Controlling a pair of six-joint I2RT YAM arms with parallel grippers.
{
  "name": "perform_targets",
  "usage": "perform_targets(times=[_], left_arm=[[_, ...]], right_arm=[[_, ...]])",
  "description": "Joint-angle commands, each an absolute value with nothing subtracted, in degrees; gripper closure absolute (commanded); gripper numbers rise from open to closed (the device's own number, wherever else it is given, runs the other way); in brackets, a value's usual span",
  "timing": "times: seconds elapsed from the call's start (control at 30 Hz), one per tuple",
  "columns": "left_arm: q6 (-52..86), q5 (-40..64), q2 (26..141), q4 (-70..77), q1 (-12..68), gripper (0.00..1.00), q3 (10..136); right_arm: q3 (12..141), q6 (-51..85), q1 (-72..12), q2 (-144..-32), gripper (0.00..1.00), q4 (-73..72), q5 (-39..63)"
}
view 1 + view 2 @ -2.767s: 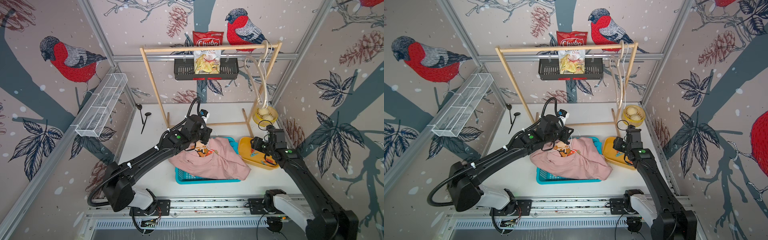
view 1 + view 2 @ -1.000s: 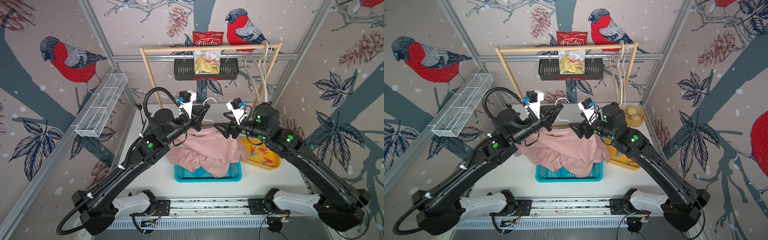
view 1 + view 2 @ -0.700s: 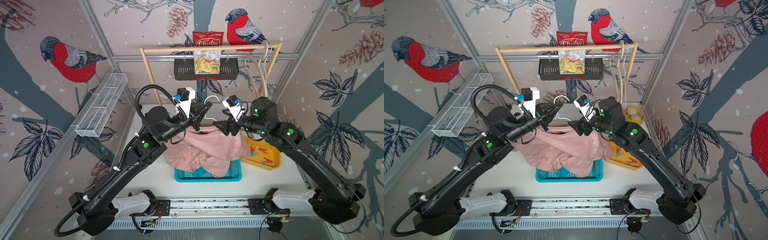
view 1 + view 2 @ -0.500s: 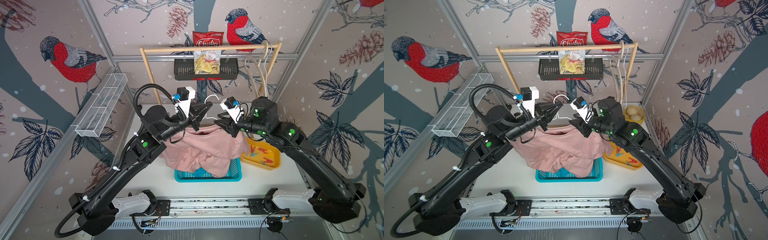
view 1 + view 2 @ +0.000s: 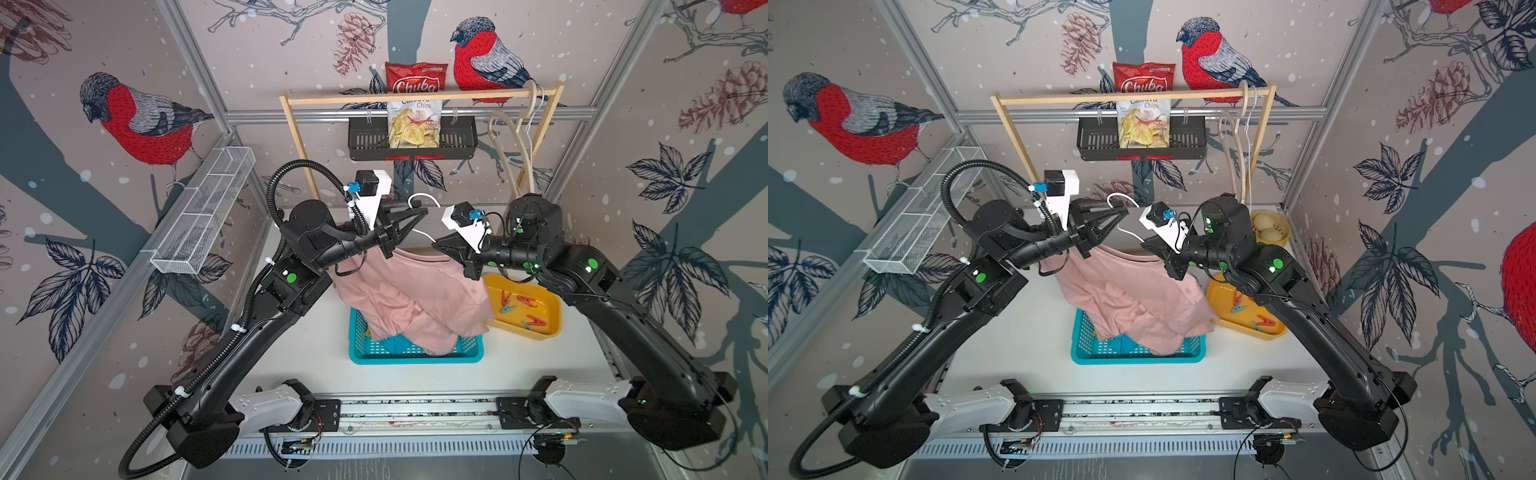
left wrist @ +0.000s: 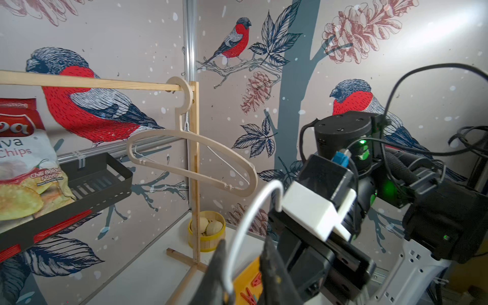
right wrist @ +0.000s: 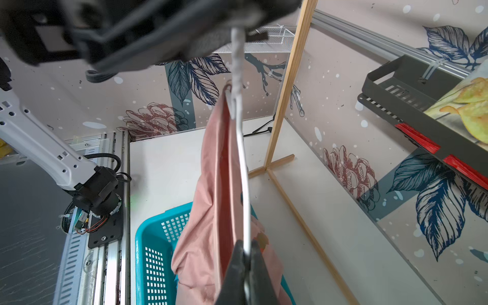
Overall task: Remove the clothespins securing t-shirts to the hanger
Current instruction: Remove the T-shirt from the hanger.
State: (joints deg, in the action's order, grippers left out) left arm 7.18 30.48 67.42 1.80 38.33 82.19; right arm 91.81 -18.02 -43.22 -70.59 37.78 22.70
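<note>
A pale pink t-shirt (image 5: 407,291) (image 5: 1125,291) (image 7: 211,198) hangs on a white wire hanger (image 5: 419,196) (image 6: 253,206) above the teal basket (image 5: 415,355). My left gripper (image 5: 424,212) (image 6: 245,241) is open, its fingers on either side of the hanger's hook. My right gripper (image 5: 434,246) (image 7: 244,244) is shut on the hanger's thin shoulder wire beside the shirt's collar. Several red and blue clothespins (image 5: 521,303) (image 6: 253,287) lie in the yellow tray (image 5: 536,334). I see no clothespin on the pink shirt. A bit of teal cloth (image 5: 395,343) shows in the basket.
Behind stands a wooden rack (image 5: 415,97) with wooden hangers (image 5: 511,137) at its right end and a black shelf (image 5: 457,141) holding a chips bag. A bamboo steamer with buns (image 5: 1268,226) sits at the back right. A wire mesh shelf (image 5: 203,208) is on the left wall.
The right gripper has closed on the hanger's wire. The left gripper's jaws have come apart around the hook. Earlier, the shirt was lifted off the basket.
</note>
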Motion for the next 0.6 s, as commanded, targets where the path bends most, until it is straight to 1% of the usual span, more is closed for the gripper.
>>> perform_targets(times=[0.0,0.07,0.2,0.3,0.47,0.57], left_arm=[[0.4,33.6,66.6,-0.1,37.7,0.49,83.2],[-2.1,34.3,67.0,-4.7,36.0,0.41,85.0],[-3.0,39.3,66.6,-7.0,30.5,0.35,84.8],[-5.0,42.7,66.3,-7.5,27.7,0.35,83.5],[-10.5,46.7,68.5,-11.6,27.9,0.43,83.3],[-13.1,47.4,69.9,-14.2,28.9,0.46,83.4]], right_arm=[[92.1,-18.4,-40.7,-69.9,1.00,35.9,28.6],[91.9,-18.3,-38.6,-69.5,1.00,35.9,31.7],[91.8,-18.2,-35.8,-69.0,1.00,36.7,36.0],[92.1,-18.4,-35.6,-69.4,1.00,37.7,36.6],[94.8,-18.5,-36.5,-71.6,1.00,41.4,36.6],[96.1,-18.8,-38.1,-73.4,1.00,43.1,35.2]])
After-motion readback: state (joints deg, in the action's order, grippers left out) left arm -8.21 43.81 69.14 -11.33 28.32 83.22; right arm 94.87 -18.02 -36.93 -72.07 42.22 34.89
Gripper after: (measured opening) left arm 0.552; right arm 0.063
